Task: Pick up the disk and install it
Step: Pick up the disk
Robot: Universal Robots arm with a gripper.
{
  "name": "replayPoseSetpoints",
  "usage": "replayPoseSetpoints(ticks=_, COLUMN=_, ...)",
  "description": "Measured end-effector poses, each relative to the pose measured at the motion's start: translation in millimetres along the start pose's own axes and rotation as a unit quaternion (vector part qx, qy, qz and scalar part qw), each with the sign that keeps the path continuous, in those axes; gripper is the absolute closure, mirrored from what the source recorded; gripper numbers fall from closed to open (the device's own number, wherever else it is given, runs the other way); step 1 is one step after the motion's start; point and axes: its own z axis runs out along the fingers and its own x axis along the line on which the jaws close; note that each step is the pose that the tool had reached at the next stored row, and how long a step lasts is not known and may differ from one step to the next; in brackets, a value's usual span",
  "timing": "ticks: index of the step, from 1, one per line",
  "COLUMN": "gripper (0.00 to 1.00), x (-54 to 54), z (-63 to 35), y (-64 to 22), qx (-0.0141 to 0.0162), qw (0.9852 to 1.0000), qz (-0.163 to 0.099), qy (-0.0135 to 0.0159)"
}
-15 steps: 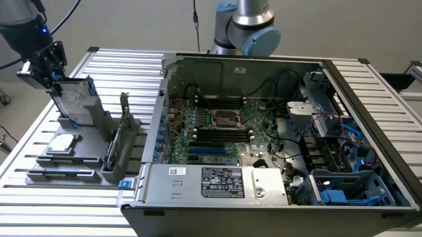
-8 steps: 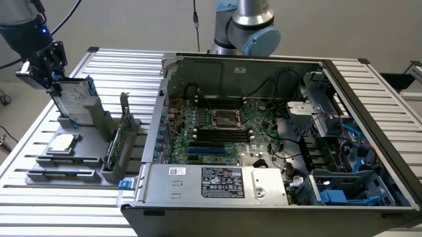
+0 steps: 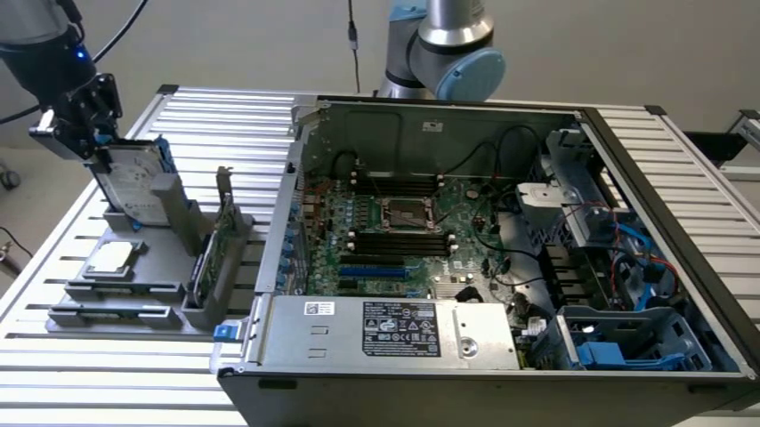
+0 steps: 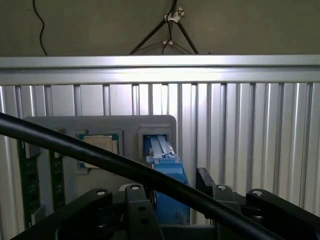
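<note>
Disk [image 3: 133,182] upright between my open jaws.
My jaws stand spread either side of its top edge; it sits in the grey holder [image 3: 142,298] on the desk [image 3: 107,378]. One disk, one chip [image 3: 109,259], a few green cards [image 3: 206,256].

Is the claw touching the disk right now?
Cannot tell. In the wrist view the open claw straddles the disk, but a black cable crosses the spot; the exterior view shows no plain gap or contact either.
</note>
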Motion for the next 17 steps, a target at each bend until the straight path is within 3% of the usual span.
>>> replayPoseSetpoints(ticks=17, gripper=0.52, x=-0.8, z=0.1, y=0.5, qx=-0.0016, qw=0.9999, qz=0.01, qy=0.0006)
